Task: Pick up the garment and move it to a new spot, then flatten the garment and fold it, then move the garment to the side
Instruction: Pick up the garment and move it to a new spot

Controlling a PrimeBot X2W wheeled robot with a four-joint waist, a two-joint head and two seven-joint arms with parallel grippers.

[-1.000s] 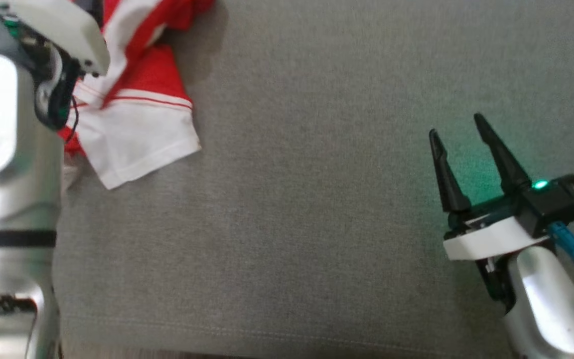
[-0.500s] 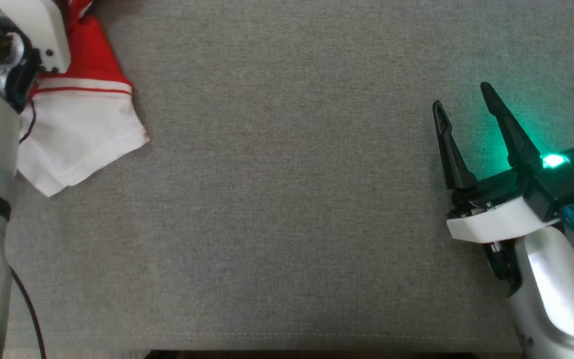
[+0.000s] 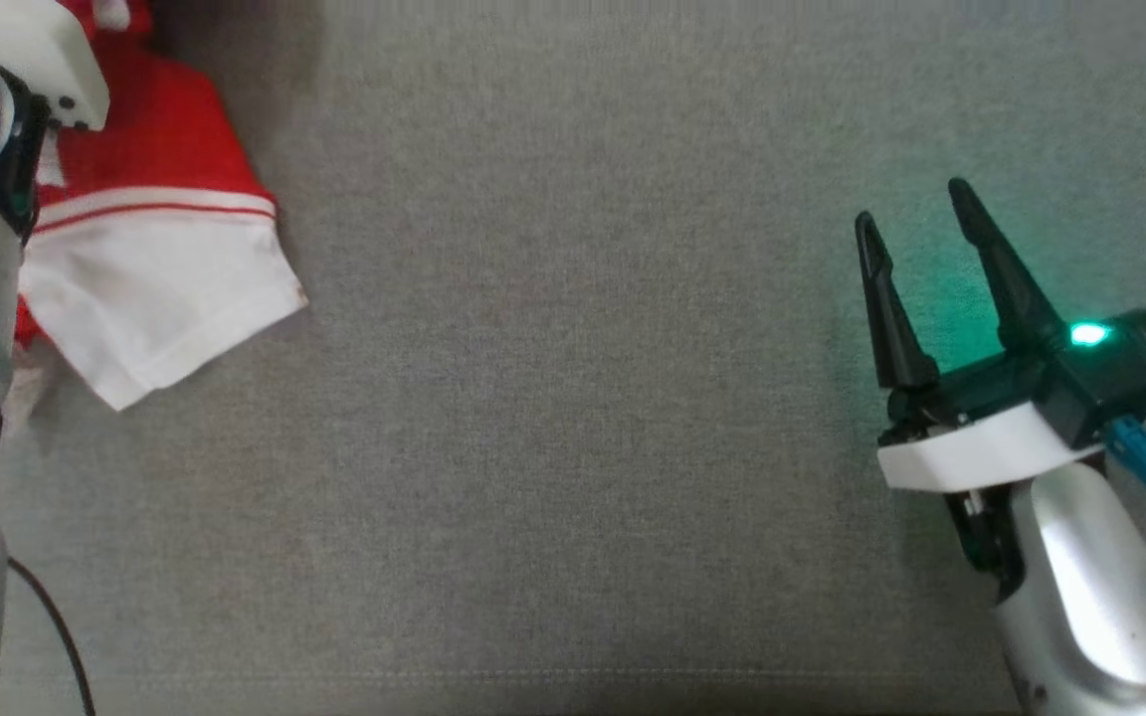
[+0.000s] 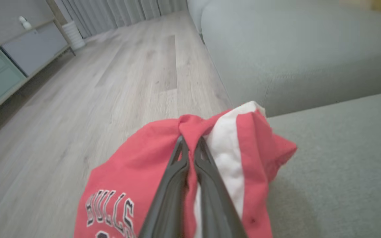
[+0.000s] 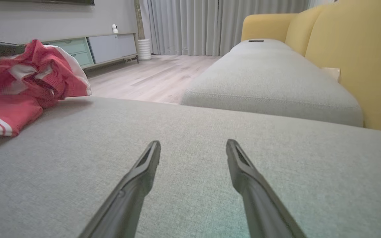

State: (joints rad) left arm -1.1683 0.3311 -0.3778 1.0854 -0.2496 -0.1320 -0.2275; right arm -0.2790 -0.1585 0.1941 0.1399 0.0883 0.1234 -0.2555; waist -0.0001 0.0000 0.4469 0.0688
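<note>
The garment (image 3: pixel 155 249) is a red and white shirt with dark lettering, bunched at the far left edge of the grey cushion. In the left wrist view my left gripper (image 4: pixel 190 142) is shut on a fold of the garment (image 4: pixel 134 178), its two dark fingers pressed together in the red cloth. In the head view the left wrist (image 3: pixel 6 60) covers part of the cloth at the top left. My right gripper (image 3: pixel 916 214) stands open at the right, apart from the garment, nothing between its fingers. From the right wrist view the garment (image 5: pixel 28 76) heaps at the left.
The grey cushion (image 3: pixel 573 398) stretches wide between the two arms. Beyond its left edge lies wooden floor (image 4: pixel 78 99) with a low cabinet (image 4: pixel 15 62). A second grey cushion (image 5: pixel 270 79) and a yellow sofa back (image 5: pixel 356 56) lie past the right gripper.
My left gripper has closed on the garment. The head camera has shifted, so the garment sits further left in the view. The right gripper stays open in place.
</note>
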